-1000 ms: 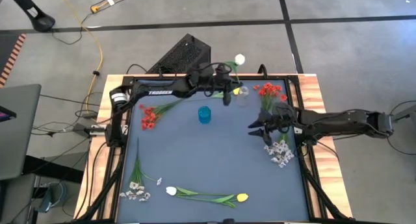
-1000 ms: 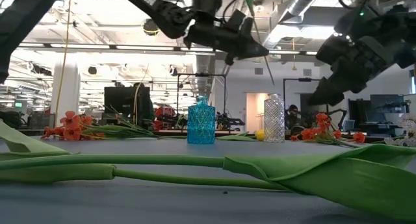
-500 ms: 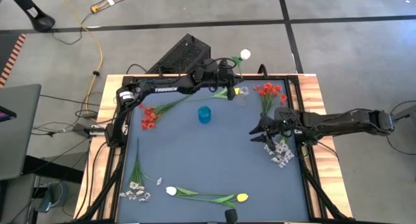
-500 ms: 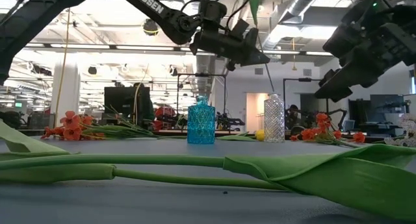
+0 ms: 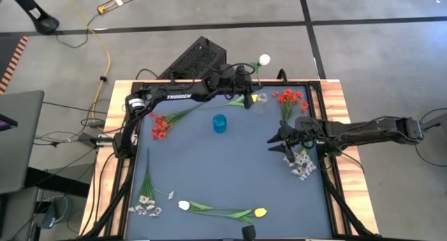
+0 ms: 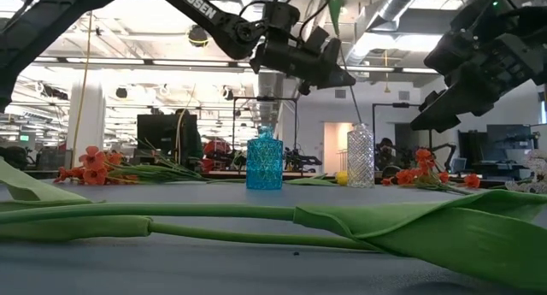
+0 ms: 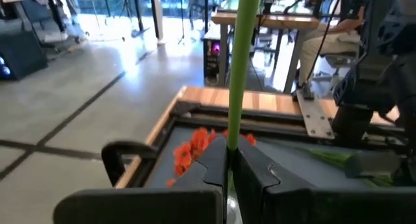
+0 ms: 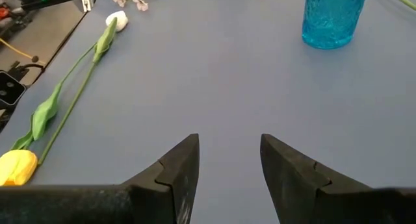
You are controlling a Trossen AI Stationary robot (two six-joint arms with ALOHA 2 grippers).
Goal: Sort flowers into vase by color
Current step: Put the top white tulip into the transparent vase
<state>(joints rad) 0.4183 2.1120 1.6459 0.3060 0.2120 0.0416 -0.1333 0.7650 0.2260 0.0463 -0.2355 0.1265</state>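
Note:
A white tulip (image 5: 264, 59) is held up over the table's far edge, its green stem (image 7: 238, 68) running up from my left gripper (image 7: 229, 169), which is shut on it. Just beside that gripper (image 5: 246, 96) stands a clear vase (image 6: 360, 156), and a blue vase (image 5: 219, 123) stands nearer the middle. My right gripper (image 8: 229, 160) hovers open over the blue mat at the right (image 5: 274, 142), with nothing between its fingers. Red flowers (image 5: 159, 126) lie at the left, and more red flowers (image 5: 289, 98) at the far right. My left gripper pinches the tulip's stem (image 7: 234, 130) between its two fingers. The fingers reach in nearly level, toward the table's right, and lie across the stem. The tulip is lifted clear and stands about upright, blossom on top; the stem's lower end shows below the fingers, reaching down to the clear vase's mouth.
A yellow tulip (image 5: 255, 98) lies by the clear vase. White-pink sprays lie at the right edge (image 5: 302, 164) and the near left (image 5: 147, 203). A white tulip (image 5: 184, 205) and a yellow tulip (image 5: 260, 213) lie along the near edge. The mat's middle is bare.
My left gripper has carried the white tulip a little toward the table's far right, closer to the clear vase. It stays shut on the stem, and the blossom now sits slightly farther beyond the far edge.

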